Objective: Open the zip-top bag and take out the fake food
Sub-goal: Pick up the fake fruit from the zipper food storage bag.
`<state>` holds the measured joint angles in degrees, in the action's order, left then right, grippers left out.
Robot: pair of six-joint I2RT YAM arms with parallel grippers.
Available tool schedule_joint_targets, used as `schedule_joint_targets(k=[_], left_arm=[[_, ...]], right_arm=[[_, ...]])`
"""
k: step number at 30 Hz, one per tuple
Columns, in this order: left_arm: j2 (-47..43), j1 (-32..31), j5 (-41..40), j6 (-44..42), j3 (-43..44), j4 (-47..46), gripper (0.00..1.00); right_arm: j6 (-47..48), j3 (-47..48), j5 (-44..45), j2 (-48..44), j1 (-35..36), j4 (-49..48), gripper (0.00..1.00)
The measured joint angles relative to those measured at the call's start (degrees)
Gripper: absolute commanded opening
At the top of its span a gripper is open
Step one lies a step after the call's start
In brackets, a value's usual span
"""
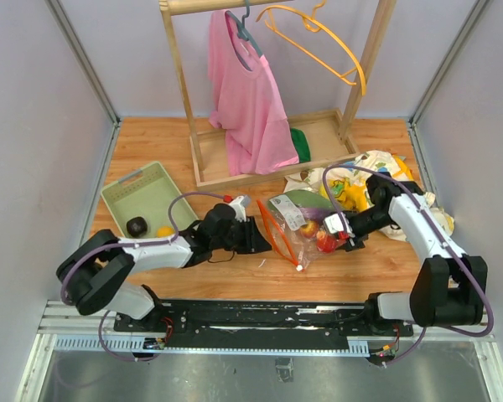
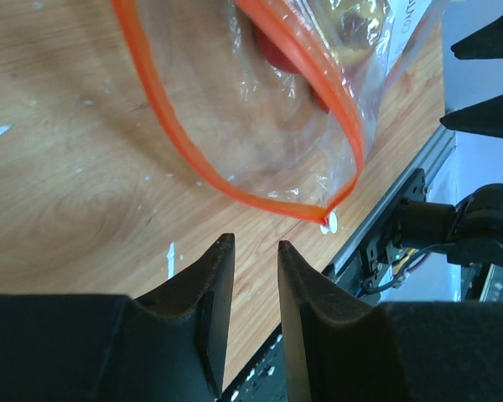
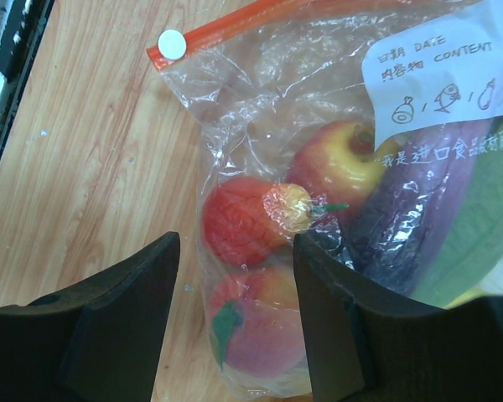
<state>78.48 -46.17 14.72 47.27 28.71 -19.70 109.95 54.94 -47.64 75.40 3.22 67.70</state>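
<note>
Pointing at the zipper corner of the zip-top bag (image 2: 260, 109), the left end effector (image 2: 254, 243) has its jaws a narrow slit apart with only bare wood showing between them; it holds nothing. The orange-red strip gapes in a loop just ahead of it, so the mouth is open, and the white slider tab (image 2: 329, 222) sits at the loop's tip.

The right end effector (image 3: 236, 243) is spread wide over the bag's closed end, gripping nothing that I can see. Whether its fingers (image 3: 126, 310) touch the plastic cannot be told. Some of the fake food (image 3: 235, 226) is inside the bag: a red piece, a red-and-yellow apple (image 3: 339, 159), a peach-coloured piece below, and purple and green pieces at the right.

The white label (image 3: 444, 75) reads "DATE" and "CONTENT" beside Chinese characters, with small drawings under them; a line of white Chinese print runs below.

The slider corner lies near the front edge of the surface (image 1: 335, 280), with the black rail (image 1: 260, 314) just beyond. Bare wood stays free in front of the bag. A pale green tray (image 1: 138, 188) sits to the left, a printed cloth (image 1: 377, 167) to the right.

The left arm lies low, stretched rightward. The right arm rises, bends by the cloth and reaches back toward the bag.
</note>
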Motion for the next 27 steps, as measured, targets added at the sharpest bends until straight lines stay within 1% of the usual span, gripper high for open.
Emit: schedule_joint_targets(k=[3,8,12,15,16,19,20,22,25,27], left_arm=[[4.79,-1.29,0.39,-0.57,2.56,-1.99,0.31],[9.35,-2.14,0.96,-0.76,5.57,-5.60,0.31],[12.74,-2.75,1.79,-0.76,6.99,-8.41,0.31],[15.63,-2.89,2.54,-0.79,7.85,-10.12,0.31],[16.63,-2.89,2.75,-0.81,8.15,-10.58,0.31],[19.32,-2.93,3.41,-0.90,8.94,-11.69,0.33],[20.13,-2.93,3.61,-0.92,9.20,-12.09,0.33],[21.40,-2.93,4.20,-0.92,9.66,-12.83,0.35],[22.34,-2.95,5.03,-0.92,10.03,-14.25,0.38],[22.58,-2.95,5.84,-0.85,10.03,-15.76,0.43]], right_arm=[[1.16,-0.90,1.51,0.42,0.07,-1.64,0.58],[0.81,-3.98,5.40,0.92,0.72,-7.26,0.57],[-0.26,-6.32,8.13,1.75,1.46,-12.04,0.53],[-0.68,-8.07,9.51,2.43,2.16,-14.78,0.43],[-0.76,-8.61,9.79,2.75,2.32,-15.56,0.38],[-1.07,-9.42,10.38,4.15,3.28,-17.09,0.19],[-1.29,-9.55,10.49,4.63,3.56,-17.25,0.14],[-1.92,-9.62,10.80,5.88,3.91,-17.27,0.07],[-2.38,-9.57,10.36,7.48,4.24,-16.39,0.06],[-2.62,-9.27,9.22,7.78,4.52,-15.32,0.08]])
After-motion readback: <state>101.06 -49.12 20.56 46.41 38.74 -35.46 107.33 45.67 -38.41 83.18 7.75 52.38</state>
